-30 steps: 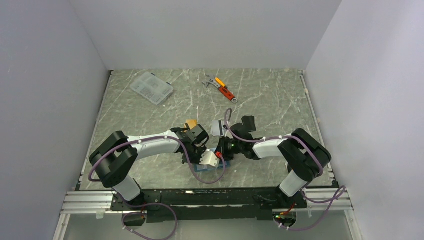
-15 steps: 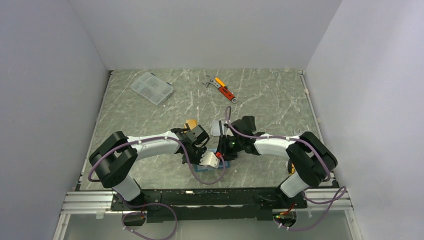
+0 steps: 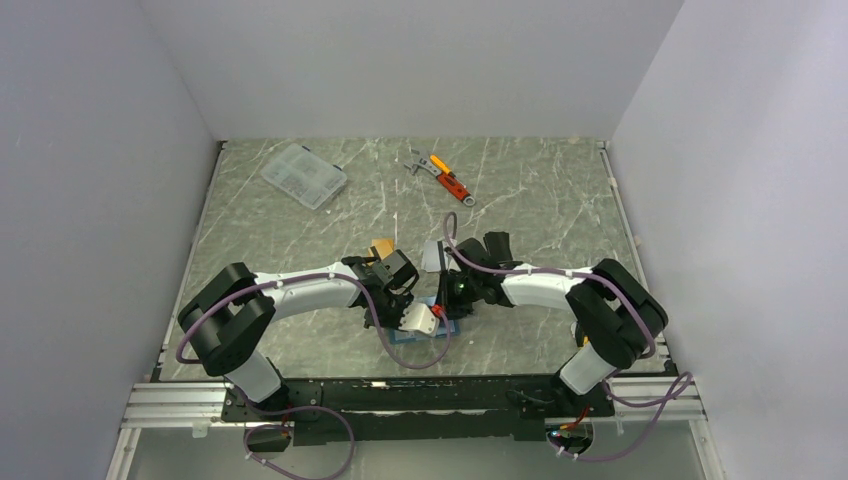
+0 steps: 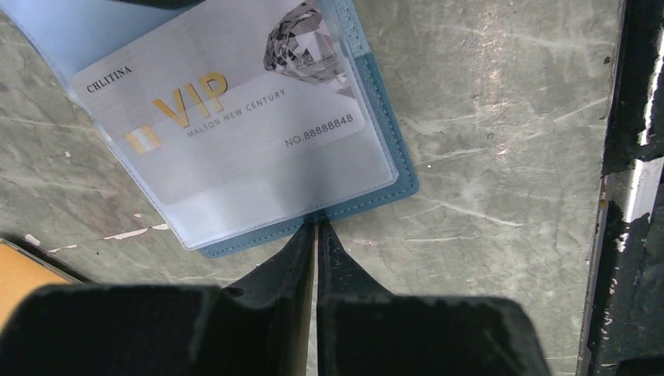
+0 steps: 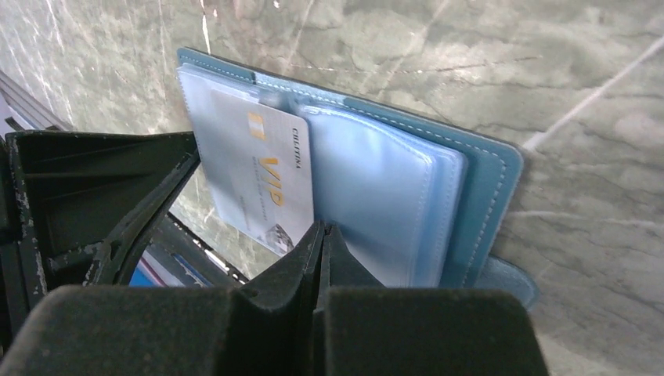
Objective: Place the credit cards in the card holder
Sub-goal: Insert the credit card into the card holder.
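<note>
The teal-blue card holder [image 4: 387, 176] lies open on the table, also in the right wrist view [image 5: 489, 180] and between both arms from above [image 3: 408, 337]. A silver-grey credit card [image 4: 235, 117] printed "VIP" sits inside a clear pocket [image 5: 262, 184]. My left gripper [image 4: 315, 229] is pinched on the holder's teal edge, jaws almost together. The right gripper [image 5: 323, 229] is shut, its tips pressed against the pale-blue pockets beside the card. An orange-gold card [image 3: 380, 246] lies just behind the left wrist, its corner showing at the left wrist view's edge [image 4: 16, 274].
A clear plastic box [image 3: 303, 175] and an orange-handled tool [image 3: 447, 178] lie at the back of the table. A small black object [image 3: 497, 243] and a pale card-like piece [image 3: 433, 254] sit behind the right wrist. The black front rail [image 4: 626, 157] runs close to the holder.
The right arm has shifted a little to the left over the holder, its elbow moving. The left arm and the holder have stayed put.
</note>
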